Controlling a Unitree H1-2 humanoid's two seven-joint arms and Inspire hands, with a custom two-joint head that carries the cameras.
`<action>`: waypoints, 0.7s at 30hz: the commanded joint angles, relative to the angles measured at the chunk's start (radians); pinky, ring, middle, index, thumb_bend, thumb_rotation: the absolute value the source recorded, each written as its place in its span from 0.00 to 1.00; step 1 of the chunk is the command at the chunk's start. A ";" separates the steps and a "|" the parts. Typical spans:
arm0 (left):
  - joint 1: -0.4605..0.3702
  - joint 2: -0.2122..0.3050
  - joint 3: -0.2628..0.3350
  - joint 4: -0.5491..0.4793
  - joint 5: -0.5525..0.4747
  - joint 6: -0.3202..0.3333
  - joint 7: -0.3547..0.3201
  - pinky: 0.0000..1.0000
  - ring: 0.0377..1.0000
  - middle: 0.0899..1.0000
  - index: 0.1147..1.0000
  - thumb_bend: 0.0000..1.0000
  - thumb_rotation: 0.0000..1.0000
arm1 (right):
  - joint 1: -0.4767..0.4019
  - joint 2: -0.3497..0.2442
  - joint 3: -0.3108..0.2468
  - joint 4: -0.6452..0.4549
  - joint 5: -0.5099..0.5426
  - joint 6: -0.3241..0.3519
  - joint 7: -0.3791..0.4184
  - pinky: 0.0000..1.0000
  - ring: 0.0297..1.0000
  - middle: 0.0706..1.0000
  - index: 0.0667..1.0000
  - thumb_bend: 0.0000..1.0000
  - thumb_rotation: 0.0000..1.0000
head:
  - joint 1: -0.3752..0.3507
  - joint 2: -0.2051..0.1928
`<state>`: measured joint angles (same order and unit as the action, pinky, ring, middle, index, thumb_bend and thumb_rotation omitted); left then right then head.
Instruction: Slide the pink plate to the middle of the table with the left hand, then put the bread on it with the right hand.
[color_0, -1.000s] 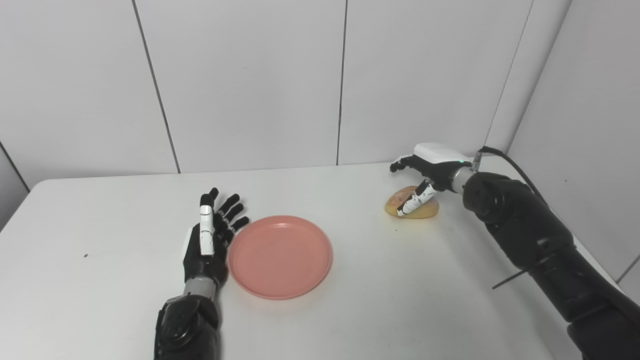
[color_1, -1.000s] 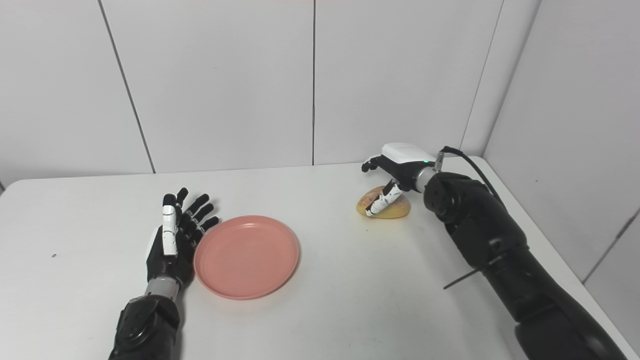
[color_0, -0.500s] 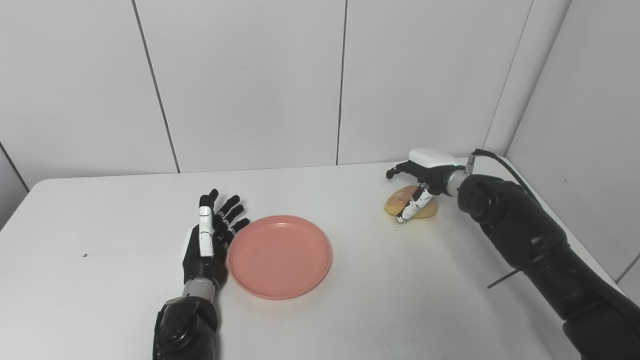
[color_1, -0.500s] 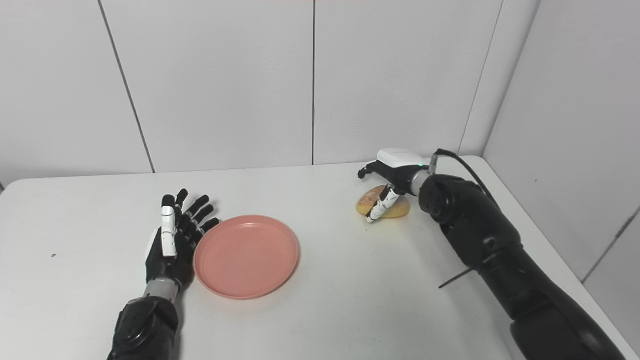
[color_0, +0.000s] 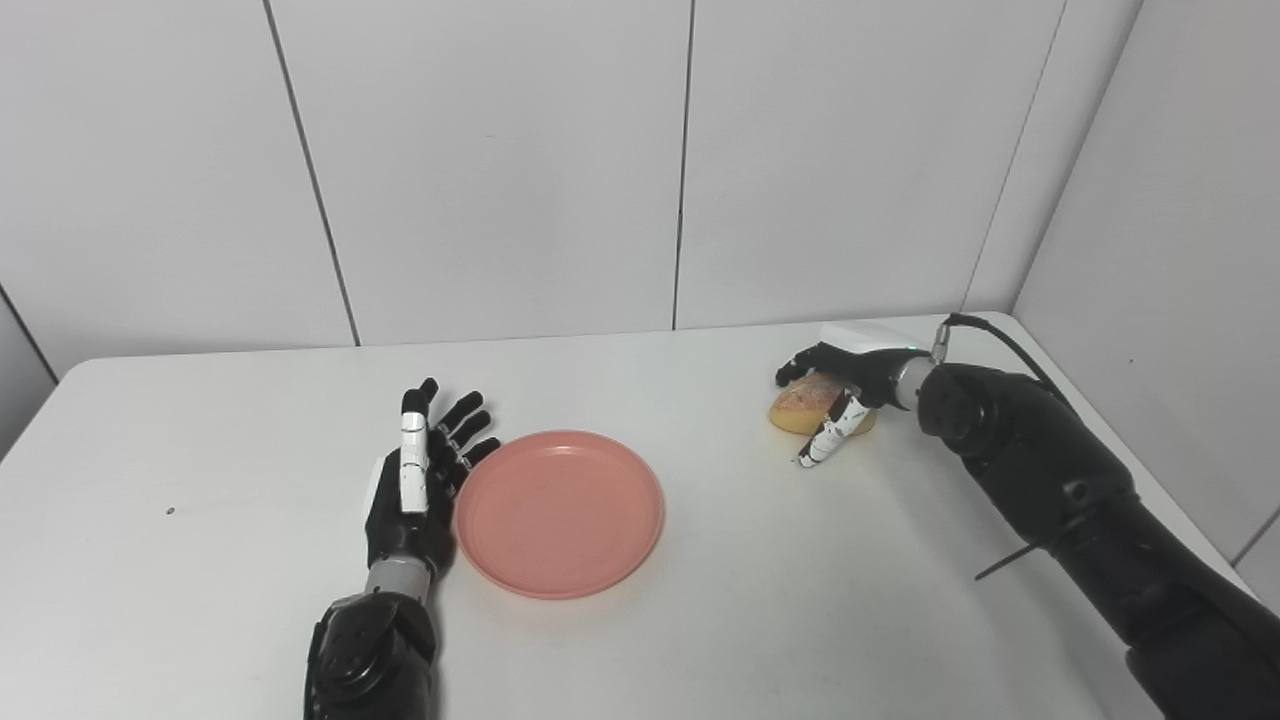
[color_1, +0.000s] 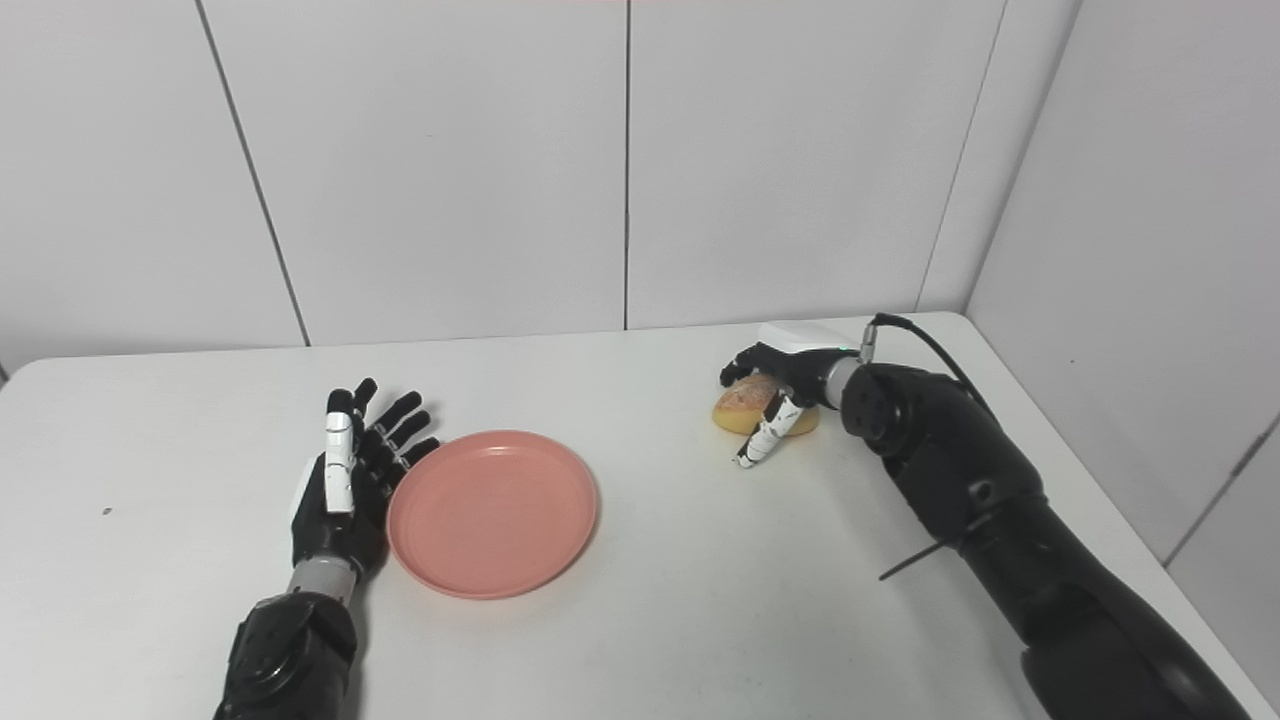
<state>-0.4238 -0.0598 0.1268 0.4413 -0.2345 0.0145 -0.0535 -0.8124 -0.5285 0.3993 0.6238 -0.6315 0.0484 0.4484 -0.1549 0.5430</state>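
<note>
While the bread waits at the far right, these things are seen:
Plate (color_0: 560, 512): pink, flat on table (color_0: 200, 560), near the middle, nothing on it.
L hand (color_0: 415, 480): on its edge just beside plate's left rim, fingers spread, nothing held.
Bread (color_0: 805, 398): small golden bun, on table, well apart from plate.
R hand (color_0: 835, 385): set over the bread, fingers curled round it from above, thumb out in front; not shut tight yet, so nothing is held.
Feel (a guess): bread is light & soft, can be squashed.
Where to hold: both sides of the bun, low down, w/ a soft squeeze.
</note>
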 joint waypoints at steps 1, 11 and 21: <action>0.029 0.002 -0.003 0.022 0.005 0.064 0.015 0.75 0.84 0.83 0.97 0.71 0.95 | -0.049 -0.024 -0.012 -0.003 0.002 -0.055 -0.047 0.66 0.75 0.77 0.72 0.94 0.19 | 0.001 0.002; 0.029 0.003 -0.008 0.016 0.009 0.072 0.017 0.73 0.83 0.82 0.98 0.73 0.95 | -0.035 -0.010 -0.018 0.019 -0.041 -0.073 -0.216 0.42 0.47 0.49 0.48 0.55 0.00 | 0.005 0.013; 0.028 0.005 -0.013 0.011 0.009 0.075 0.016 0.73 0.83 0.83 0.99 0.72 0.96 | -0.042 -0.012 -0.009 0.008 -0.046 -0.077 -0.213 0.41 0.42 0.48 0.45 0.52 0.00 | 0.004 0.017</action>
<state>-0.4194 -0.0535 0.1173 0.4285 -0.2324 0.0246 -0.0535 -0.8089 -0.5255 0.3993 0.6570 -0.6782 -0.0015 0.2539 -0.1519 0.5584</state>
